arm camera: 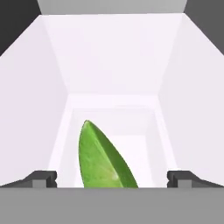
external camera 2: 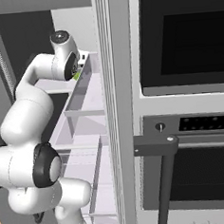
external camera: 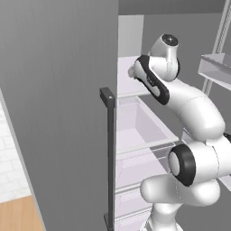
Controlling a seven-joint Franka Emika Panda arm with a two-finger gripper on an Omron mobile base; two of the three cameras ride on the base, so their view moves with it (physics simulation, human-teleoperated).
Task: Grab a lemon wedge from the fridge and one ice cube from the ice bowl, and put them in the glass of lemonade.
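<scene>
Inside the open fridge (external camera: 67, 90), on a white shelf (arm camera: 131, 127), the lemon wedge (arm camera: 103, 159) lies between the spread finger tips (arm camera: 41, 178) of the gripper (arm camera: 112, 179) — jaws released wide, holding nothing. The wedge looks light, small and probably slick-skinned, firm enough for a gentle pinch. Its long axis runs away from the hand, the pointed tip aimed at the back wall and leaning slightly left. Closing across the narrow width near the middle seems safest — the tapered tip would likely squirt free.
</scene>
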